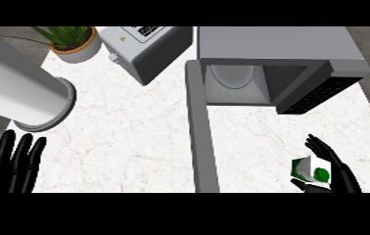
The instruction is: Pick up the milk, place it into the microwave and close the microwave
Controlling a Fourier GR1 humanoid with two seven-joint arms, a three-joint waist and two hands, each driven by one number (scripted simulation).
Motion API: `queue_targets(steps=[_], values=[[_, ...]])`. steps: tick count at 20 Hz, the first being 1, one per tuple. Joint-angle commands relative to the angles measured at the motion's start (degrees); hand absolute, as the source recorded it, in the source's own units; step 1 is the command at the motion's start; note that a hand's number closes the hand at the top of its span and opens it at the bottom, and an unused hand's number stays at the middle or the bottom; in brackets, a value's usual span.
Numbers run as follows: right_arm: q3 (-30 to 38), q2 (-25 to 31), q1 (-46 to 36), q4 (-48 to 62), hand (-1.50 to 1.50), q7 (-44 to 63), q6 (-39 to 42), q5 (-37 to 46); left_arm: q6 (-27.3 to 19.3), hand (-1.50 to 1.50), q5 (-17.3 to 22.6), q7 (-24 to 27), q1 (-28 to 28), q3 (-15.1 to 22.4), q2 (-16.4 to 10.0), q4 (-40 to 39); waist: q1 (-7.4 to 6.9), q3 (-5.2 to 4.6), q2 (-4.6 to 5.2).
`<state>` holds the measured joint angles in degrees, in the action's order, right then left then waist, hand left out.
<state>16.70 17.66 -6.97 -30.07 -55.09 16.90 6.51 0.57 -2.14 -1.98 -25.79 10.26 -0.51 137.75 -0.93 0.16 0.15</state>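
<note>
Your left hand (pixel 20 163) rests at the lower left edge, fingers straight and pointing up, holding nothing. Above it a white cylinder (pixel 29 97) stands on the table (pixel 123 141); potted plant (pixel 72 40) and toaster (pixel 148 48) sit further back. Microwave (pixel 274 48) is open, its door (pixel 201 131) swung out toward you. At lower right, your right hand (pixel 341 173) has fingers and thumb spread open round the milk (pixel 311 169), in front of the microwave and outside it.
</note>
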Motion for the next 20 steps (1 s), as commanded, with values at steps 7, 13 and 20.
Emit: queue_targets(steps=[7, 13, 20], values=[[-5.3, -2.5, 0.1, -0.8, 1.50, -14.5, 6.7, 1.8, -2.5, -1.50, -2.4, -2.1, 0.3, 4.2, 0.5, 1.0, 0.73, 0.06, -0.11], [-8.8, -4.2, 0.6, -7.1, 1.50, -12.1, 8.9, -0.8, -1.1, -1.50, 0.5, 0.4, -0.9, 0.5, 0.3, -0.1, 0.83, -0.14, -0.29], [-11.2, -11.2, 4.6, -20.2, 1.50, -2.6, -0.9, -3.2, 1.1, -1.50, 4.8, -0.7, -4.5, -2.3, -2.0, 4.1, 0.94, -0.26, -0.44]])
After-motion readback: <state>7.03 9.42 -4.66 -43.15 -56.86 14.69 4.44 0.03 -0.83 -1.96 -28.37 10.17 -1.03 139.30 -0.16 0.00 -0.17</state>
